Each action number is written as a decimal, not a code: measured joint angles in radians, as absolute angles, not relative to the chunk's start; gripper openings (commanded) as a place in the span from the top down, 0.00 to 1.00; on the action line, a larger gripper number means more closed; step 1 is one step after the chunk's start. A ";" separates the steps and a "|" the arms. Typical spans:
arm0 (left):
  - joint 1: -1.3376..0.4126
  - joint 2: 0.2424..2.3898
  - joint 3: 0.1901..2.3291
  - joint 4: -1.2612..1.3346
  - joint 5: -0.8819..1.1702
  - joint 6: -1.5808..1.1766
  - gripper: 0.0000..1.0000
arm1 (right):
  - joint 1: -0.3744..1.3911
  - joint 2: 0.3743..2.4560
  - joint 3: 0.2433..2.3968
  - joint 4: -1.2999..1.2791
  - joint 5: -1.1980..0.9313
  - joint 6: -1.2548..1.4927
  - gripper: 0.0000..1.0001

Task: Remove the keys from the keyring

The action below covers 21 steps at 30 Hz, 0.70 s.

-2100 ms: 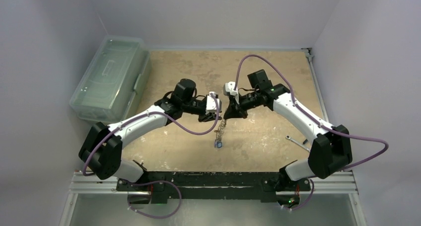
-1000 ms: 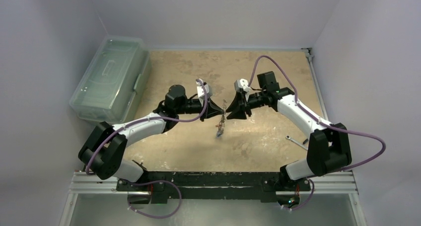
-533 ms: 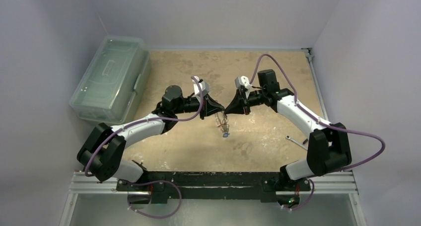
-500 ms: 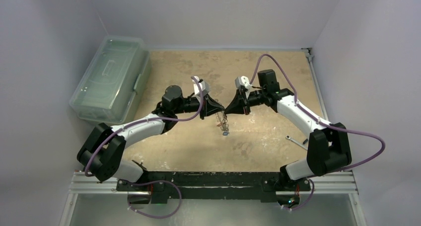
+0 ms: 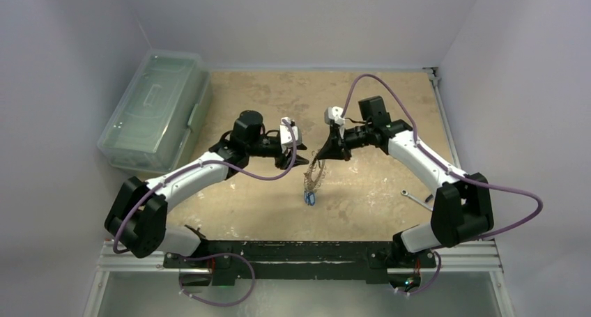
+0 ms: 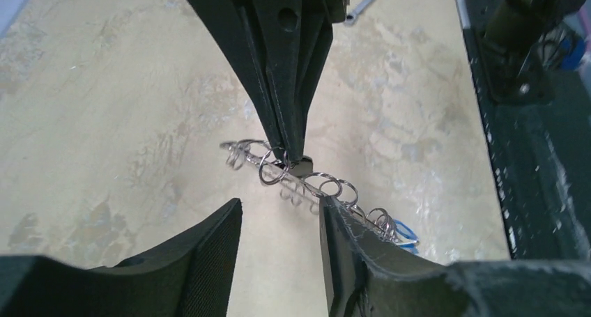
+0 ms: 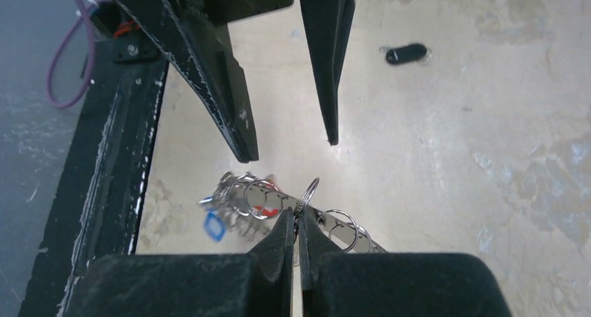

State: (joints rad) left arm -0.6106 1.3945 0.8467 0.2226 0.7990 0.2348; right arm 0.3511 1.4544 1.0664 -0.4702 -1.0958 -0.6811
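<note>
Mottled tan tabletop (image 5: pixel 265 94) enclosed by pale lavender walls (image 5: pixel 63 45) (clear lidded bin (image 5: pixel 155 108) at 10 o'clock). Right gripper (image 5: pixel 323 154) pinched the keyring (image 5: pixel 316 173), keys (image 5: pixel 308 197) dangling above centre; left gripper (image 5: pixel 300 161) stood spread beside it.

Silvery metal on the keyring (image 7: pixel 279 197) at the tips of the black right end effector (image 7: pixel 295 216). Among the silvery keys (image 7: pixel 233 198) just past those tips, one blue head, one red. Same matte black on the left end effector (image 6: pixel 279 204). Beneath both, a tan surface (image 5: pixel 362 94) mottled with pale blotches. Beyond the right end effector, a small black fob (image 7: pixel 406 53). Arms (image 5: pixel 202 169) white and black, cables (image 5: pixel 362 77) purple.
</note>
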 measured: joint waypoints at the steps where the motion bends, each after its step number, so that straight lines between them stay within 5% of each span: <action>1: -0.611 1.394 0.864 0.168 0.799 0.293 0.53 | 0.360 1.454 1.069 -0.479 -1.074 -0.682 1.00; 4: -0.611 1.394 0.902 0.037 0.798 0.440 0.53 | 0.404 1.458 1.070 -0.513 -0.999 -0.686 1.00; 9: -0.611 1.411 0.945 -0.097 0.812 0.638 0.69 | 0.467 1.489 1.074 -0.558 -0.923 -0.701 1.00; 21: -0.697 1.507 1.055 -0.292 0.822 0.950 0.67 | 0.483 1.502 1.132 -0.614 -0.871 -0.707 1.00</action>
